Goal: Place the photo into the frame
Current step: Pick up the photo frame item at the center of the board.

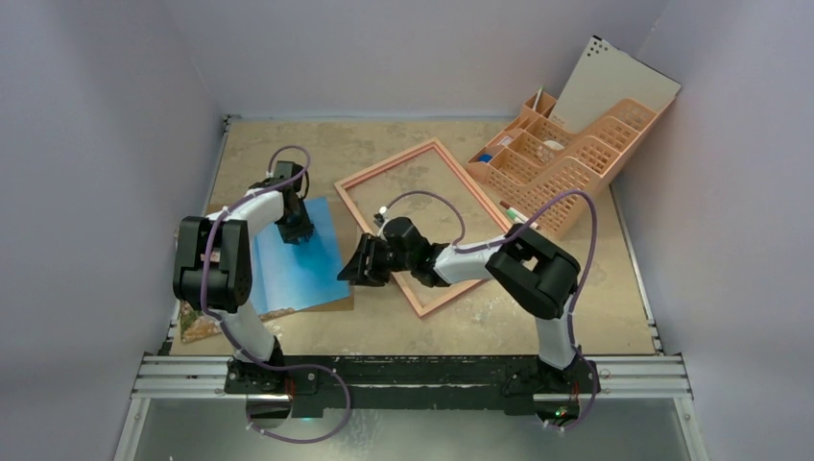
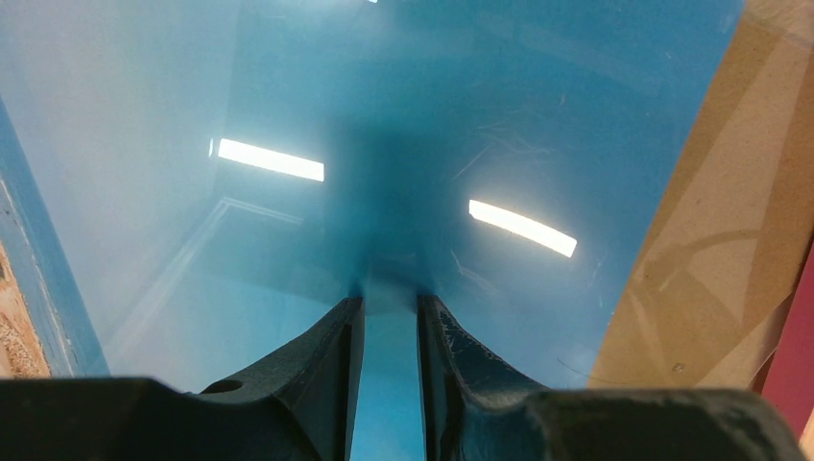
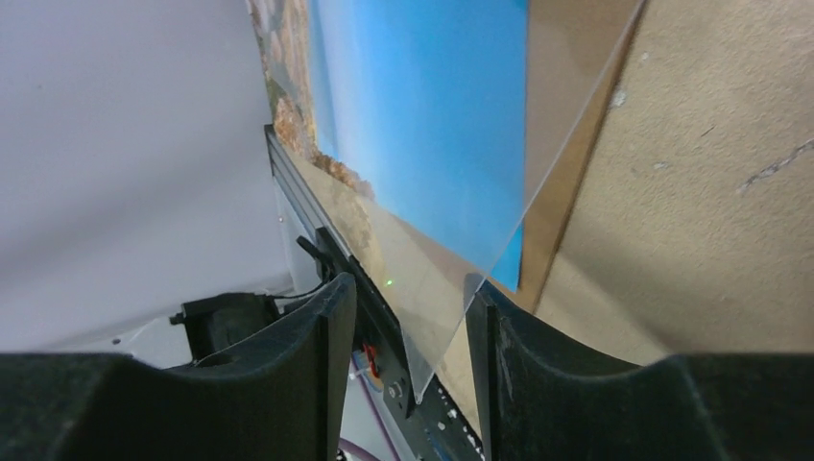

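The photo (image 1: pixel 298 274) lies flat, left of the frame (image 1: pixel 432 223), not in it. Our left gripper (image 2: pixel 392 293) presses on the photo, jaws nearly together. We cannot tell if they pinch anything. Our right gripper (image 3: pixel 408 288) gapes around a clear sheet (image 3: pixel 451 240) corner, so closing may lift only that sheet. We count one photo, one frame, one sheet and two grippers.

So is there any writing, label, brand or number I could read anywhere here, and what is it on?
None can be read. The photo shows only sky and shore, the frame is plain, and the things in the peach organiser are too small to tell whether they bear any print.
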Robot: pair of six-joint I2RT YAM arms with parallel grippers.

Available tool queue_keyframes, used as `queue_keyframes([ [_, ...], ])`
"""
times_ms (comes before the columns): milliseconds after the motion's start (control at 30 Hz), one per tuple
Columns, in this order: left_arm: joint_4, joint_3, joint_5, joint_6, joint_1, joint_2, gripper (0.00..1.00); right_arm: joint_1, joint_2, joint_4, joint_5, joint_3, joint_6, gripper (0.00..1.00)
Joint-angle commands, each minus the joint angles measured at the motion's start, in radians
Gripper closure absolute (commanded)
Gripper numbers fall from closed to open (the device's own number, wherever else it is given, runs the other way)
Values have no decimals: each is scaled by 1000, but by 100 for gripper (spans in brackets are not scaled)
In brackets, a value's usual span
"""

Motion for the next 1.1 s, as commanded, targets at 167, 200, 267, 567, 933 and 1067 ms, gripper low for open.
queue_keyframes([
  [167, -27, -26, -46, -14, -2, -27, 71, 3, 58, -20, -14, 68, 86, 65],
  [200, -32, -20, -54, -14, -2, -41, 71, 4, 57, -8, -14, 59, 97, 67],
  [267, -41, -2, -67, -16, -3, -68, 71, 4, 56, 28, -15, 40, 116, 72],
  [567, -83, 82, -100, -31, -1, -264, 66, 7, 33, 215, -60, -5, 192, 100],
  [933, -191, 212, -150, -70, -1, -546, 60, 57, -26, 347, -108, -9, 295, 100],
  [1067, -239, 283, -148, -74, -1, -577, 59, 83, -52, 359, -109, -3, 327, 100],
])
